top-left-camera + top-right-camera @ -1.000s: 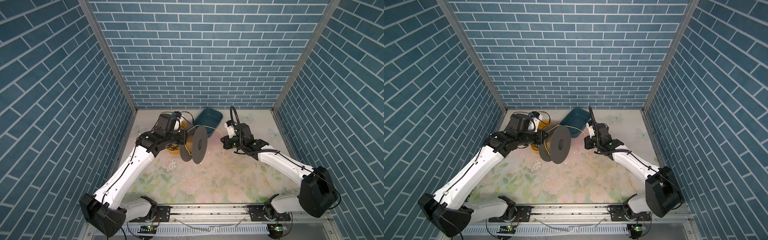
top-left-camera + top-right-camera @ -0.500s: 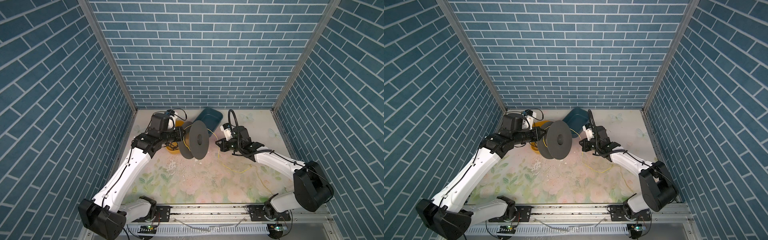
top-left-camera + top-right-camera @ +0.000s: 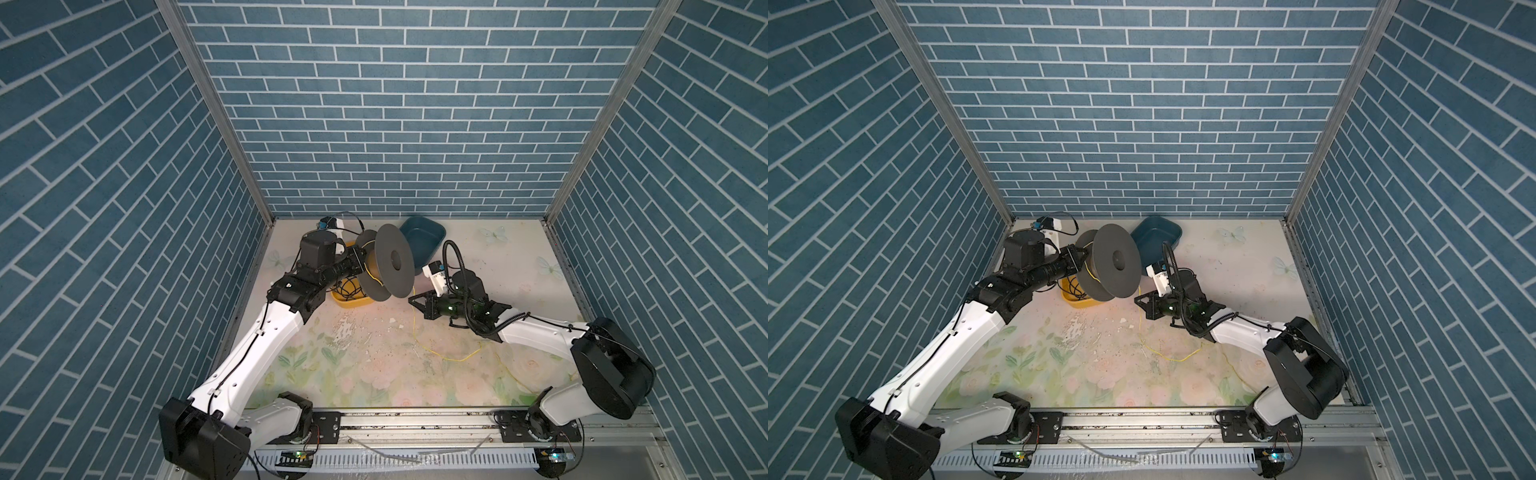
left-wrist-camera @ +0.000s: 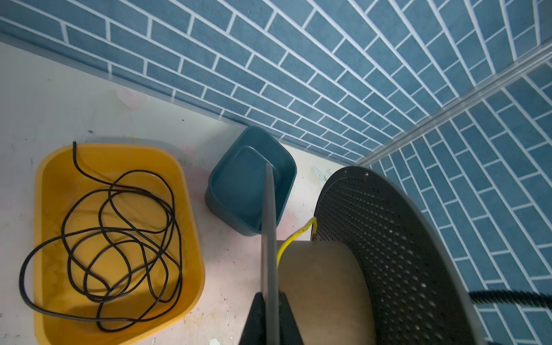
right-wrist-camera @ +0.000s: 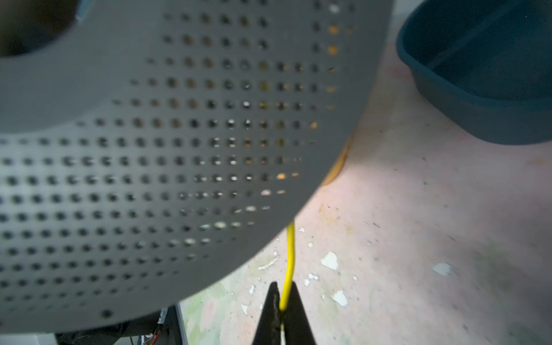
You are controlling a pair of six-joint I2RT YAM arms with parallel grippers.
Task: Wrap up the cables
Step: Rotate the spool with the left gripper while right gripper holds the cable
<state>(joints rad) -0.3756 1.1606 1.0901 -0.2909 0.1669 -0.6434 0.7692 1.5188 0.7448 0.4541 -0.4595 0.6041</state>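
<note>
Two grips, both closed: left gripper (image 4: 270,301) clamps spool (image 3: 392,261) flange; right gripper (image 5: 282,298) pinches yellow cable (image 5: 289,257). Advice: keep cable taut (slack slips off), guided between flanges onto core.

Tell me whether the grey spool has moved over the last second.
Yes. In both top views the spool has shifted toward the back wall: its top rim now sits almost level with the teal tub's far rim, earlier lower.

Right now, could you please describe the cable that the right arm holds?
Find the grey spool near the back wall. A thin cable runs from it through the right fingers onto the table; it is bright yellow, unlike the black wires in the tray.
</note>
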